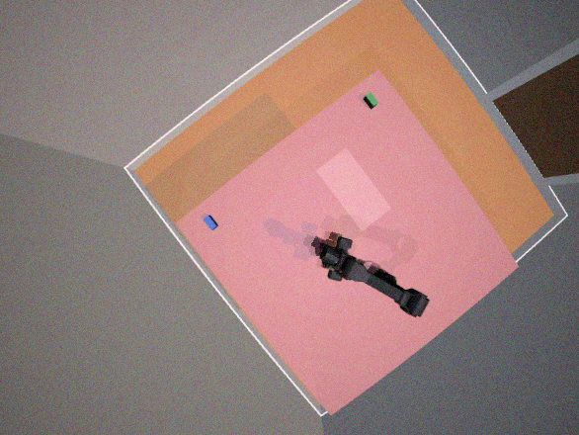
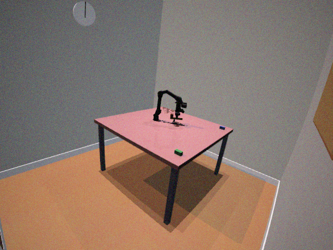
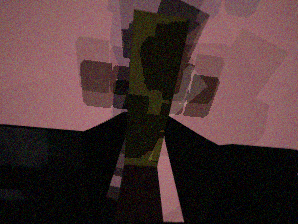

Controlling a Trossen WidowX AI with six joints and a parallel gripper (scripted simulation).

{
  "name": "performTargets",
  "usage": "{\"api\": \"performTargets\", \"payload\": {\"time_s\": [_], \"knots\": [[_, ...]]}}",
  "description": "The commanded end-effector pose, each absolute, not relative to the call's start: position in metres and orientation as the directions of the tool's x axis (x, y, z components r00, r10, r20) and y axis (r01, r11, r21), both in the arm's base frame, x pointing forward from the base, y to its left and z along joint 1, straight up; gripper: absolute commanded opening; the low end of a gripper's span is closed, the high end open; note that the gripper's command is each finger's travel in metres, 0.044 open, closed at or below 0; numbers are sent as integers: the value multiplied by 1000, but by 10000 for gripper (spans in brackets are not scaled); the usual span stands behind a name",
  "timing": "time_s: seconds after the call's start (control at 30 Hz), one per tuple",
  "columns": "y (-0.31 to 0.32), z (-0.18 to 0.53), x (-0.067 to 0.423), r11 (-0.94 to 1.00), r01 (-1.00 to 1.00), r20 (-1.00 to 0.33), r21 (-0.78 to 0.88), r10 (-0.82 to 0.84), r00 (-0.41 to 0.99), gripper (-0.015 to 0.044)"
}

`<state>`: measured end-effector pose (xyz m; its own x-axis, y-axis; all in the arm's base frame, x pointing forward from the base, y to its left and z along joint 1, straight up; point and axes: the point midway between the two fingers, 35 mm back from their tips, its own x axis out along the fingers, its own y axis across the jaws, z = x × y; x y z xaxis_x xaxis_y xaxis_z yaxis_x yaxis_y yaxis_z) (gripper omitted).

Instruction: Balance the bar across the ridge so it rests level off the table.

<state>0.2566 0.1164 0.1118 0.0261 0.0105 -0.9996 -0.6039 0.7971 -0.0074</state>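
Note:
My gripper (image 1: 330, 246) (image 2: 174, 116) (image 3: 146, 118) hangs low over the middle of the pink table (image 1: 296, 336) (image 2: 133, 133), pointing down. It is shut on the bar (image 3: 136, 75), an olive strip that runs lengthwise between the two dark fingers in the wrist view, with table surface and blocky shadows beyond it. In the top view a small brown piece (image 1: 334, 238) shows at the fingers. I cannot tell whether it is the ridge. In the side view a small dark thing (image 2: 175, 124) lies on the table right under the gripper. The bar's ends are too small to make out in the top and exterior views.
A green block (image 1: 371, 100) (image 2: 178, 152) sits near one table corner and a blue block (image 1: 210, 222) (image 2: 222, 128) near another, both far from the gripper. A paler rectangle (image 1: 353, 188) marks the table beside the arm. The arm's base (image 1: 415, 303) stands behind the gripper.

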Motion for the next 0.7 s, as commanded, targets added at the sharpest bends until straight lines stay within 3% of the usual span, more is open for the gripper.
{"api": "performTargets", "payload": {"time_s": [0.0,0.67], "knots": [[117,110,257,799,-601,-1000,-6,12,26,0],[117,111,257,799,-601,-1000,-6,12,26,0]]}}
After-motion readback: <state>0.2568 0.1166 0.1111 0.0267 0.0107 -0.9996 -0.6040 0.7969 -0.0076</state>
